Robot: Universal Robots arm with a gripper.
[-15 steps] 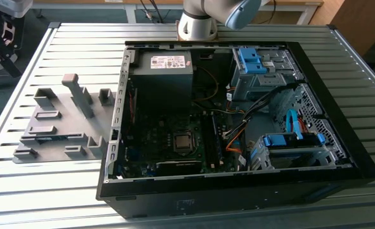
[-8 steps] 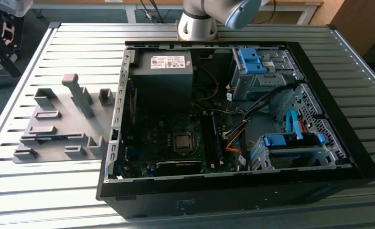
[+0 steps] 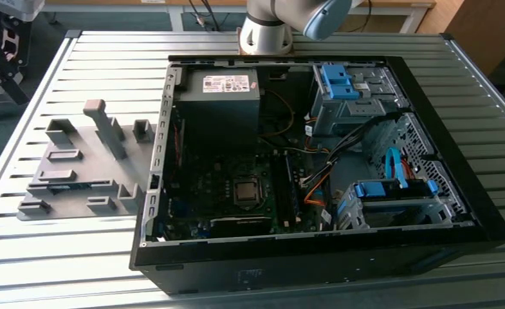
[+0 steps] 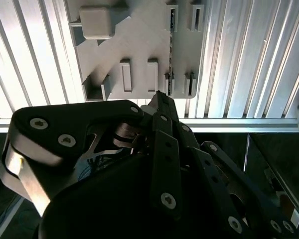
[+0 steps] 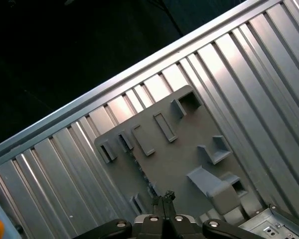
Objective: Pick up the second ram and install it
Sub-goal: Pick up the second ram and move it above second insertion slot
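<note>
The second ram (image 3: 74, 187) lies as a thin dark strip, on edge, in the holders of the grey fixture plate (image 3: 89, 164), at the exterior view's left of the open computer case (image 3: 321, 167). In both wrist views it shows edge-on as a thin dark line (image 4: 170, 47) (image 5: 142, 172) between small grey holders. My gripper (image 5: 164, 196) hangs well above the plate with its fingertips together and nothing between them. In the second wrist view the gripper (image 4: 159, 95) has its tip over the plate's edge near the ram's end.
A dark memory stick (image 3: 288, 187) stands in a slot on the motherboard beside the processor socket (image 3: 246, 191). Cables, blue drive cages (image 3: 390, 190) and the power supply (image 3: 222, 96) crowd the case. Tall grey blocks (image 3: 106, 125) rise from the plate. The arm's base (image 3: 265, 32) stands behind the case.
</note>
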